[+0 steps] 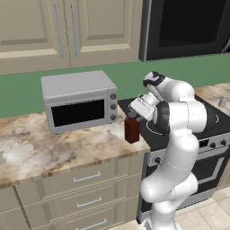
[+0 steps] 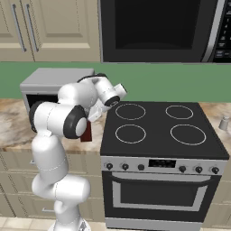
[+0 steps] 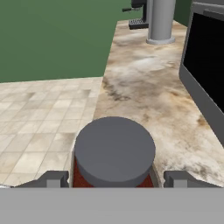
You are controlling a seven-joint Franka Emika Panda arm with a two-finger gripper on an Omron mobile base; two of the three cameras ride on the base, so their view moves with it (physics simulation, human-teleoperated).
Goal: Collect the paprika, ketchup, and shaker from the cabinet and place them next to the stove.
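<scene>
Open marble counter (image 1: 54, 143) left of the paprika (image 1: 131, 130), toaster oven (image 1: 80, 106) close behind, stove (image 2: 162, 128) alongside.

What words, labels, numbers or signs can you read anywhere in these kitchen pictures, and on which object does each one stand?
None can be read.
Stove front display: dark, no legible figures.
Stove knobs: markings too small to read.
Microwave side panel: buttons blurred.
Paprika: no readable label.
Toaster oven: no text.

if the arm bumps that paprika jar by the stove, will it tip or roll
It may tip. The paprika jar stands upright on the counter and looks taller than wide and flat-lidded, so a bump could topple it. Rigid walls should take the gripper squeeze, though smooth sides might slip.
</scene>
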